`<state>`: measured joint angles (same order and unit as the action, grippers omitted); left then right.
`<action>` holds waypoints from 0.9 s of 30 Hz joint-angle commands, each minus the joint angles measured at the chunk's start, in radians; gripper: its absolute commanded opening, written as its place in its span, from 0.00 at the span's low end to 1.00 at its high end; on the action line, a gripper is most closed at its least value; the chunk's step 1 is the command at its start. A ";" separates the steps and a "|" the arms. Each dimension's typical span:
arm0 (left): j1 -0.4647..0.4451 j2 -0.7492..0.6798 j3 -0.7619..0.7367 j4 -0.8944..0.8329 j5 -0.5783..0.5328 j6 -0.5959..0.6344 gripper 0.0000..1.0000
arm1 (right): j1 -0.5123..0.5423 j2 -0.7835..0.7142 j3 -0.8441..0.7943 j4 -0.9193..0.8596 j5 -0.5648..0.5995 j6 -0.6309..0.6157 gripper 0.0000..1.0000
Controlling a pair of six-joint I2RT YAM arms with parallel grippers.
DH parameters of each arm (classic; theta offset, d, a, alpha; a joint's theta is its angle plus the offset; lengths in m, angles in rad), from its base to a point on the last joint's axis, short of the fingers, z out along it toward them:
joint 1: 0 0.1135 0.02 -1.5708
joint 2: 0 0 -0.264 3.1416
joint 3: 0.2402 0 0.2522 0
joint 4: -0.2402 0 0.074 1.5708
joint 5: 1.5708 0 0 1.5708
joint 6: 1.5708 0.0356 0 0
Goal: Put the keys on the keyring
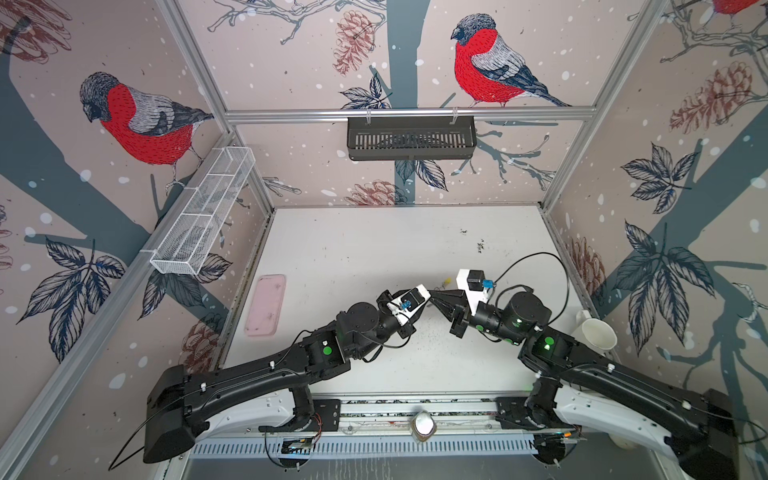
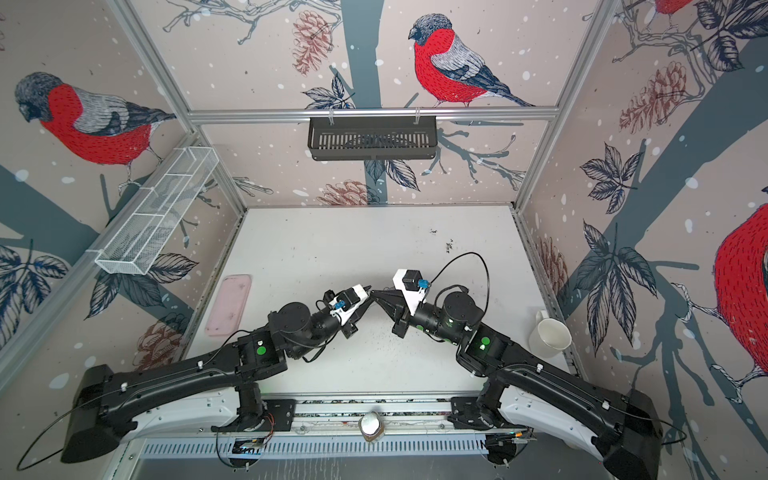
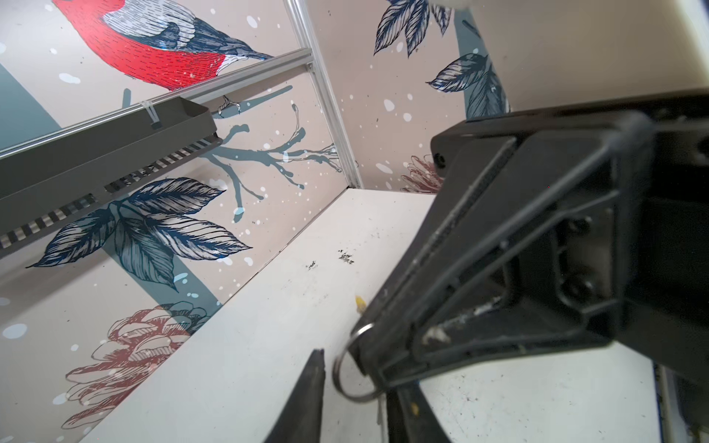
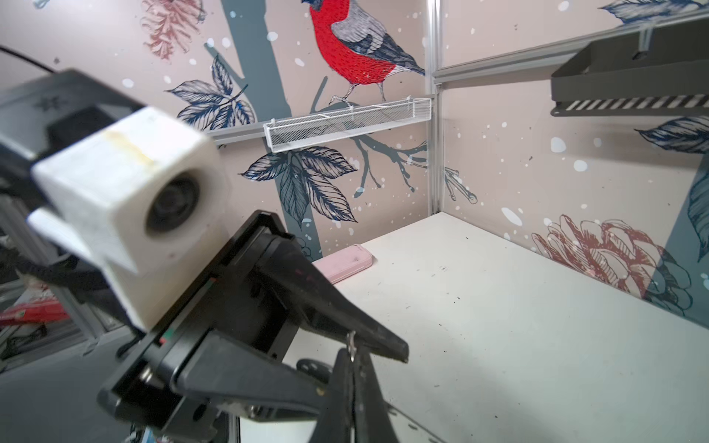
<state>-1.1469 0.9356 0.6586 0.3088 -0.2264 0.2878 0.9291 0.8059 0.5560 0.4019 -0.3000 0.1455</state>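
Both grippers meet above the middle of the table. My right gripper (image 4: 353, 354) (image 1: 435, 294) is shut on a small metal ring (image 3: 355, 374), which sticks out past its tips. A dark rounded plate with small holes (image 4: 312, 369), which looks like the keyring, shows just below it; whether it hangs or lies I cannot tell. A yellow tag (image 3: 359, 303) (image 1: 446, 281) of one of the keys peeks out behind the right gripper, with the blade hidden. My left gripper (image 3: 356, 383) (image 2: 365, 297) is open, its fingers (image 3: 312, 383) on either side of the ring without gripping it.
A pink tray (image 1: 266, 305) lies at the table's left edge and a white mug (image 1: 598, 334) stands at the right edge. A black basket (image 1: 411, 133) hangs on the back wall, a white wire basket (image 1: 203, 216) on the left wall.
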 commanded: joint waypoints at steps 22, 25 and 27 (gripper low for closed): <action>0.001 -0.102 -0.009 0.030 0.132 0.040 0.30 | -0.283 0.109 0.034 0.192 -0.672 -0.090 0.00; 0.000 -0.069 -0.004 0.039 0.157 0.047 0.28 | -0.283 0.118 0.041 0.204 -0.687 -0.086 0.00; 0.000 -0.063 -0.005 0.049 0.180 0.047 0.27 | -0.283 0.120 0.045 0.204 -0.692 -0.086 0.00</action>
<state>-1.1469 0.8635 0.6453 0.3244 -0.0933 0.3225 0.6453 0.9237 0.5873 0.5388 -0.9497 0.0528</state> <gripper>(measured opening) 0.272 0.049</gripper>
